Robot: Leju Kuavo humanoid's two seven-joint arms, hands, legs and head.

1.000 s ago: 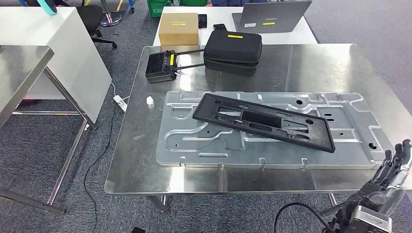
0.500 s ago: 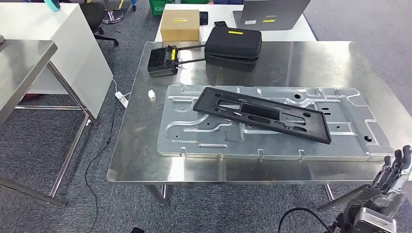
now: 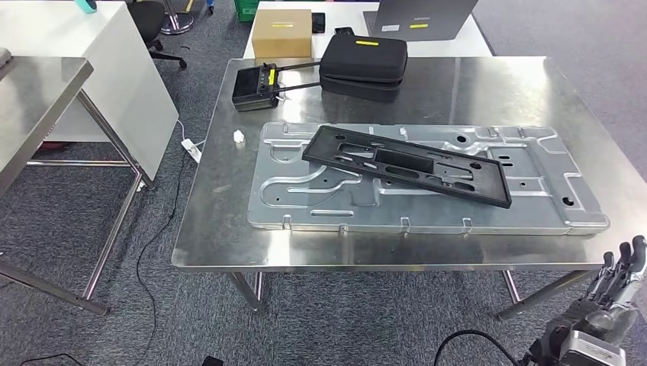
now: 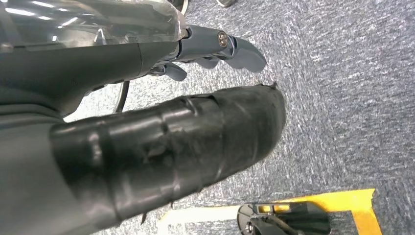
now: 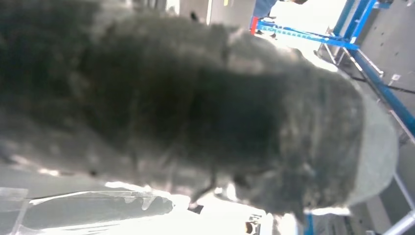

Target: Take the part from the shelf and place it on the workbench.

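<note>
Part (image 3: 407,165), a long black frame, is lying slantwise on the stamped metal plate (image 3: 305,200) covering the table (image 3: 496,88). Below the table's near corner the right hand (image 3: 616,284) is hanging with fingers (image 3: 630,256) extended, holding nothing; the left hand (image 4: 161,142) is gripping nothing

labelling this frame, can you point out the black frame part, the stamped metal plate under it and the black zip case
black frame part (image 3: 408,166), head view, on its central bar.
stamped metal plate (image 3: 305,200), head view, on the bare left area beside the frame.
black zip case (image 3: 363,57), head view, on the middle of its lid.
</note>
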